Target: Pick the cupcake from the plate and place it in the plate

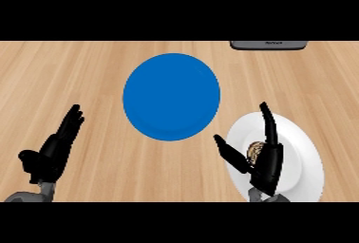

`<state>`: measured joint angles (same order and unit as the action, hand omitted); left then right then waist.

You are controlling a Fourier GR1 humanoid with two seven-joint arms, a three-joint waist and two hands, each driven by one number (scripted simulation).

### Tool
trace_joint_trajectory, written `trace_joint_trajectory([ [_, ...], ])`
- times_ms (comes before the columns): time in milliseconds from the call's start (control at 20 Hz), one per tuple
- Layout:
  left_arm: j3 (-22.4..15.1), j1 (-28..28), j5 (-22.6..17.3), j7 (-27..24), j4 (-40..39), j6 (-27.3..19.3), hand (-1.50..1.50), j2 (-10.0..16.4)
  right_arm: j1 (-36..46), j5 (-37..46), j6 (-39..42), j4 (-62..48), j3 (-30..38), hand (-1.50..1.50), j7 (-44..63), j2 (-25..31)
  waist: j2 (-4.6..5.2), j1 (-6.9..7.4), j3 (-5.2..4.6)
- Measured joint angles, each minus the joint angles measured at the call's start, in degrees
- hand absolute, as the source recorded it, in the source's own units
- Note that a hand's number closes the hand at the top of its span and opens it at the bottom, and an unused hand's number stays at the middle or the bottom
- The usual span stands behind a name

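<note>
From the head view, looking steeply down, a pale wooden desk (70,71) fills the scene, its planks running from the near edge to the far edge. A round blue plate (172,97) lies flat near the middle with nothing on it. Lower and to the right, well clear of the blue one, lies a white plate (305,142), and the cupcake (255,150) sits on it, toward its left half. Only a small brownish patch of the cupcake shows, because the right hand (270,163) is in front of most of it.

That right hand comes in from the lower edge and hangs over the white plate. Its fingers (269,123) are straight and point away toward the far side of the desk, while the thumb (228,152) is spread out to the left. The cupcake shows in the gap between thumb and palm. Nothing is curled round it, and I cannot tell whether the hand touches it.

The left hand (52,152) rests at the lower left, well apart from both plates, with its fingers (70,123) straight, close together and holding nothing.

At the far edge, to the right, the rim of a dark grey object (269,44) shows; what it is cannot be made out.
</note>
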<state>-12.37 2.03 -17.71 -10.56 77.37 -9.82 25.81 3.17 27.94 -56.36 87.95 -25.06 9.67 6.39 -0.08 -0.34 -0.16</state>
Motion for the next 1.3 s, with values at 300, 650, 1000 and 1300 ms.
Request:
trace_joint_trajectory([
  [300,1.6,1.0,0.1,0.7,-1.1,1.1,0.00,0.3,-8.8,18.8,3.4,8.8,0.1,-1.50,13.5,-1.5,-0.16,-0.69,-0.05],
  [650,1.5,0.9,0.7,0.5,-1.0,1.3,0.00,-0.4,-14.0,31.4,23.8,17.4,0.6,-1.50,31.0,-0.9,-0.10,-0.58,-0.13],
  [1000,2.2,1.2,1.3,0.9,-1.0,2.3,0.00,-0.6,-11.8,34.3,45.1,26.7,0.0,-1.50,46.4,-2.4,0.00,0.08,0.03],
  [1300,3.2,1.3,2.3,0.0,-2.1,3.6,0.00,-1.8,-11.7,34.6,53.5,29.3,1.1,-1.50,50.6,-3.6,0.04,0.20,0.10],
])
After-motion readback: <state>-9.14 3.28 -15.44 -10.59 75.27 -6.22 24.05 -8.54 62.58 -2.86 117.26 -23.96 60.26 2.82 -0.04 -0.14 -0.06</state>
